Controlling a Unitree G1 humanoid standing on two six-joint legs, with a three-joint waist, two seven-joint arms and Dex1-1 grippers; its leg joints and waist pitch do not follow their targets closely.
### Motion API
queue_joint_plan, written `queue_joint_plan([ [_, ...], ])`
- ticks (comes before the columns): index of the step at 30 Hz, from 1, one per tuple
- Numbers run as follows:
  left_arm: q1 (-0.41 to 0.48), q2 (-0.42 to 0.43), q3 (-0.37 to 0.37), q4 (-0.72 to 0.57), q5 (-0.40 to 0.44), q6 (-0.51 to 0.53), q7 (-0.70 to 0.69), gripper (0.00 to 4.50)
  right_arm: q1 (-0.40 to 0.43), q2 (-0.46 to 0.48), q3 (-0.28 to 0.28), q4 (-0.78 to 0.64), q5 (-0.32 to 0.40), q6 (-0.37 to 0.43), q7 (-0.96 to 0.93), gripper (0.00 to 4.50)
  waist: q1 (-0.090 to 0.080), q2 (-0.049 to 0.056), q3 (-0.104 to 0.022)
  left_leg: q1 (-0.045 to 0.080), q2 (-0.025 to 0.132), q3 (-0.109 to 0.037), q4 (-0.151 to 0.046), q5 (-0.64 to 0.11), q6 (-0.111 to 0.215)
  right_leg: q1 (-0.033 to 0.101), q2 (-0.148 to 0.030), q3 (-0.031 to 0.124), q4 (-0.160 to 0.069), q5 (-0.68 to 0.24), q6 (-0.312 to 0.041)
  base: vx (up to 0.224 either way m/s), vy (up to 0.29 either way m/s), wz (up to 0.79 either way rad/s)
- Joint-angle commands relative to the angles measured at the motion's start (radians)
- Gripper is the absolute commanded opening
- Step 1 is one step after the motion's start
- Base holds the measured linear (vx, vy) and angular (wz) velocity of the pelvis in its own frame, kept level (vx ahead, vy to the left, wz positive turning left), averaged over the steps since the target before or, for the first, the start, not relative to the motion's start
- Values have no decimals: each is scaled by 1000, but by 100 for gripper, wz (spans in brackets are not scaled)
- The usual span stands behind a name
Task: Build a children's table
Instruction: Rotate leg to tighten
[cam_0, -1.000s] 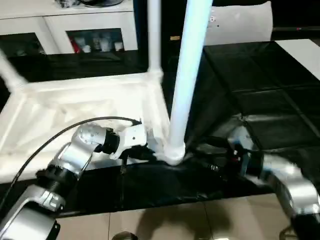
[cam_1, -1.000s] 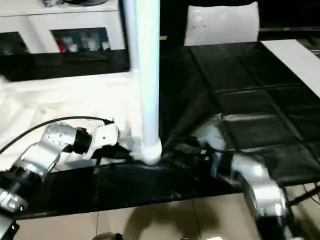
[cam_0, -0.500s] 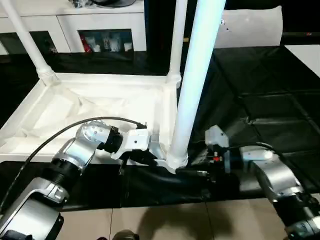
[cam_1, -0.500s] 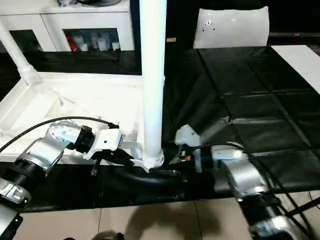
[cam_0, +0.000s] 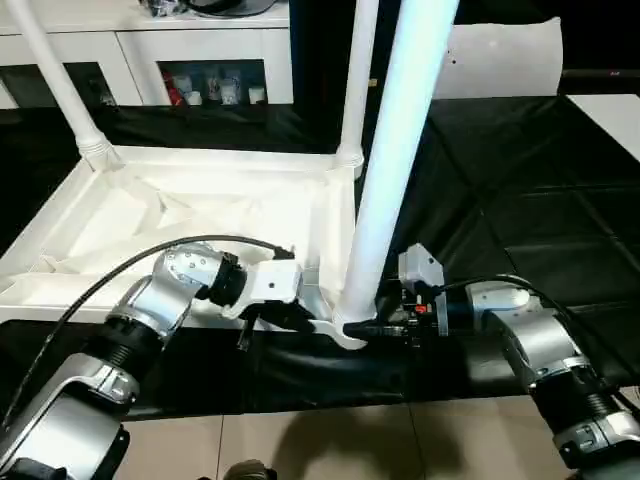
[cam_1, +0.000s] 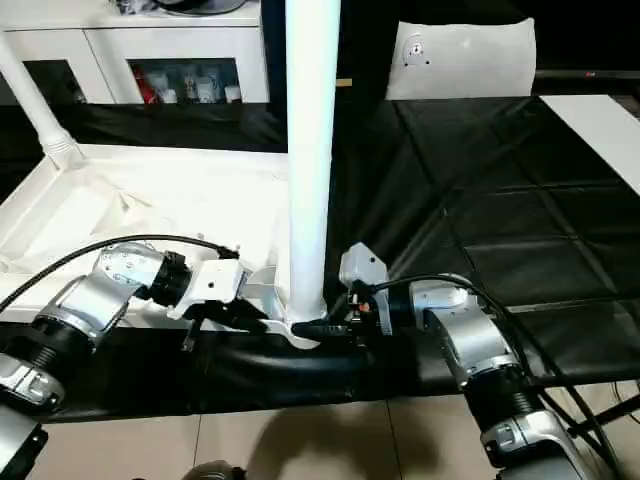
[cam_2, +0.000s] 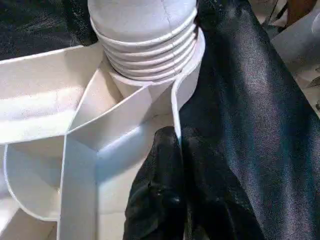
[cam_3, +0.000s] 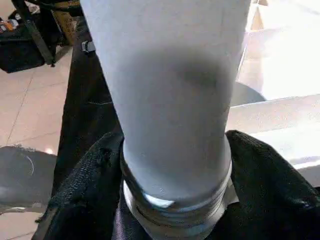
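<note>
The white tabletop (cam_0: 200, 215) is laid upside down on the black work table (cam_0: 520, 190), so that its ribs and corner holes face up and the legs can be put in from above. At the far left corner a leg (cam_0: 55, 80) is already stood in its hole, and another leg (cam_0: 355, 80) is stood at the far right corner.

The left gripper (cam_2: 172, 150) is pinched shut on the thin rim of the tabletop, just beside the near right corner. The tabletop is probably held this way so it cannot slide or tip. The left arm is bent at the elbow and reached in low from the left, with its wrist turned sideways.

The near leg (cam_0: 395, 160) is stood in the near right corner hole (cam_2: 150, 65). The right gripper (cam_0: 385, 328) is placed around the bottom of this leg, one finger on each side; whether it is gripped tight cannot be told. The right arm is laid low and reached in from the right.
</note>
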Motion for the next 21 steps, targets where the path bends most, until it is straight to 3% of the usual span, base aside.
queue_joint_plan([
  [1,19,-2,-86,20,74,-17,-57,0,-9,9,11,2,-9,-3,23,287,-6,-11,-62,10,28,-3,-53,-39,77,40,-71,39,-50,184,-264,0,0,0],
  [5,26,-7,-74,14,71,13,-27,0,17,15,8,-27,14,22,17,276,-5,-8,-63,11,28,-3,-53,-44,76,41,-71,39,-50,193,-266,0,0,0],
  [7,37,-19,-54,-7,65,74,20,0,55,24,1,-65,28,47,-8,275,-3,-1,-61,14,30,-4,-52,-49,73,37,-71,40,-50,204,-271,0,0,0],
  [9,53,-45,-25,-41,50,167,85,0,114,54,-19,-119,51,82,-75,274,-2,-3,-59,15,33,-4,-55,-56,72,37,-72,41,-51,205,-274,0,0,0],
  [11,77,-94,17,-103,13,283,167,0,170,112,-39,-149,32,101,-217,273,-4,7,-50,15,33,-7,-64,-109,47,34,-74,41,-61,111,-263,0,0,0],
  [12,87,-120,34,-133,3,336,214,0,190,144,-47,-153,14,105,-291,273,-7,4,-48,16,34,-6,-66,-125,39,33,-75,42,-66,86,-259,0,0,0],
  [13,94,-154,54,-158,-4,392,277,0,206,185,-59,-150,-6,112,-381,272,-12,10,-38,19,34,-8,-78,-189,12,28,-78,42,-77,-33,-251,0,0,0],
  [14,99,-192,75,-175,-12,445,337,0,211,228,-77,-146,-11,137,-460,272,-23,2,-32,19,28,-10,-86,-256,-12,32,-78,42,-92,-185,-223,0,0,0],
  [16,100,-228,92,-191,-16,496,391,0,207,266,-93,-137,-11,153,-522,272,-37,8,-22,26,28,-15,-93,-335,-38,22,-80,47,-107,-355,-183,-30,7,-3],
  [17,100,-258,107,-199,-17,530,436,0,195,295,-110,-124,-18,172,-579,272,-43,6,-22,26,25,-20,-94,-354,-40,22,-82,48,-114,-415,-158,-59,27,-6],
  [19,96,-316,140,-220,-17,610,523,0,170,343,-144,-104,-25,209,-677,272,-60,8,-23,15,21,-23,-98,-331,-41,26,-78,46,-112,-380,-154,-29,13,-3],
  [21,80,-365,164,-211,-5,639,605,0,136,380,-174,-73,-29,231,-760,272,-72,5,-27,13,18,-23,-96,-310,-30,25,-75,45,-112,-337,-157,0,0,0],
])
